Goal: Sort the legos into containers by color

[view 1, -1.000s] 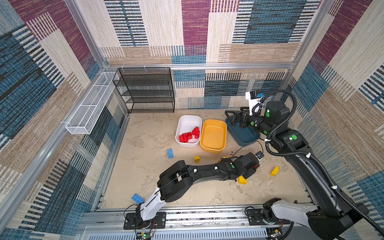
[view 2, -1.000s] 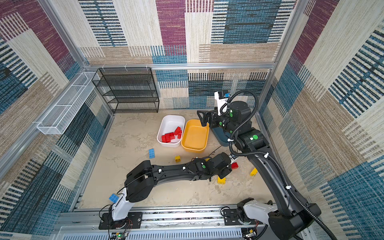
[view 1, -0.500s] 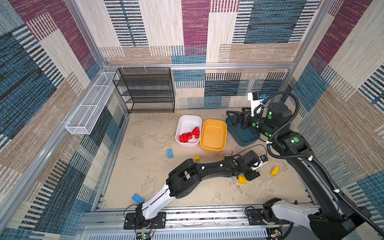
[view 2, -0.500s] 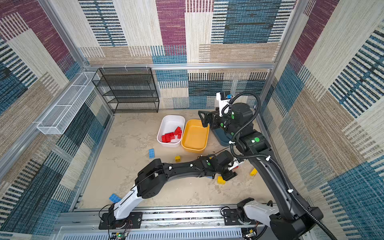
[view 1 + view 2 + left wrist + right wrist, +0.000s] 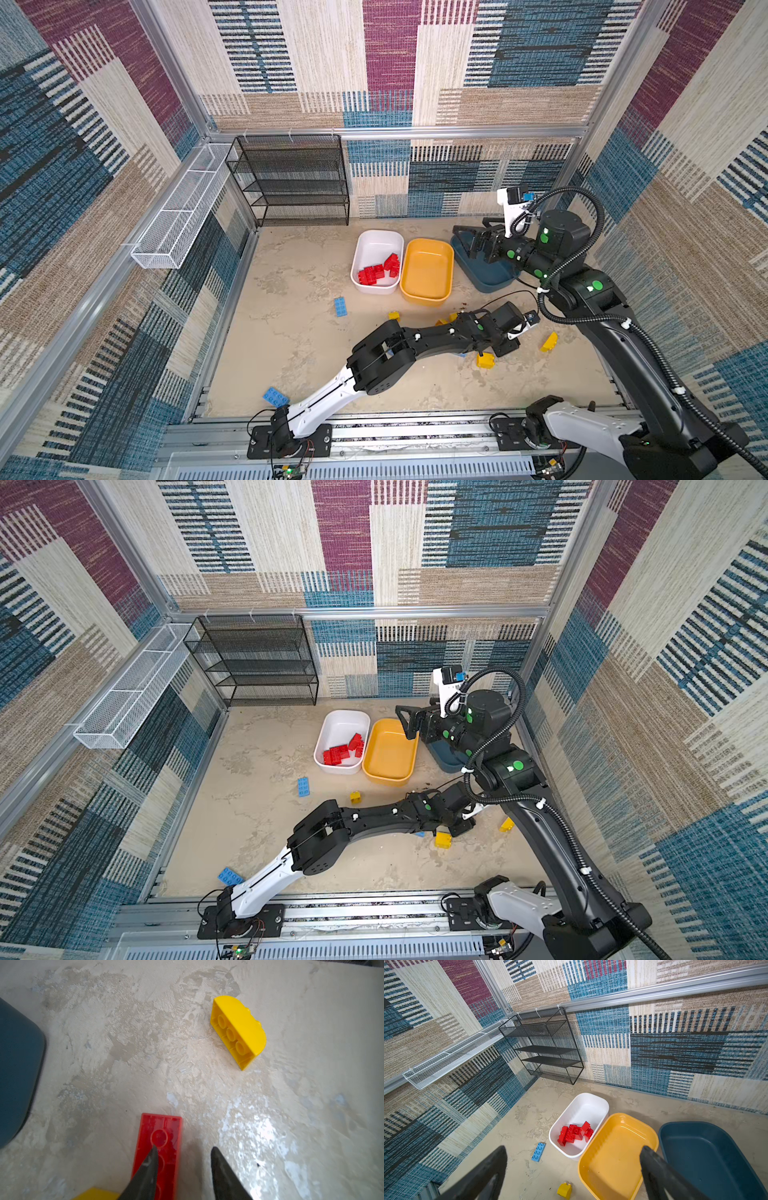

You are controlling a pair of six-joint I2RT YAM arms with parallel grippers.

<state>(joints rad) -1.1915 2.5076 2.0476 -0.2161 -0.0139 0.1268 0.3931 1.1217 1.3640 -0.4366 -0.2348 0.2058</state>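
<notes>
The table (image 5: 291, 332) is smooth, so a pushed brick can slide away. The left arm (image 5: 386, 353) reaches low across the lower middle of both top views. The right arm (image 5: 590, 291) bends over it on the right side. If one swings wide they can bump, and the black cable (image 5: 590, 320) on the right arm can catch.

Three tubs sit in a row in the upper middle of both top views. The white tub (image 5: 376, 249) touches the yellow tub (image 5: 428, 270), and the blue tub (image 5: 490, 280) is further right. A pile of red bricks (image 5: 380, 270) lies in the white tub. Because the two tubs touch, a red brick let go too soon can land in the yellow one.

The right gripper (image 5: 573, 1150) is spread wide with nothing in it, up above the blue tub.

The left gripper (image 5: 184, 1150) is down at the table, right of the middle in both top views. Its jaws are a little apart. One fingertip (image 5: 152, 1159) is over the top of the red brick (image 5: 162, 1126), and the other is over bare table beside it. I think it grips nothing yet, though the near end of the brick is hidden. If the jaws shut like this, they may pinch one edge only, and the brick may tip or pop out.

A yellow brick (image 5: 95, 1193) lies just beside the red one and may get knocked. The curved yellow brick (image 5: 239, 1032) is well apart.
</notes>
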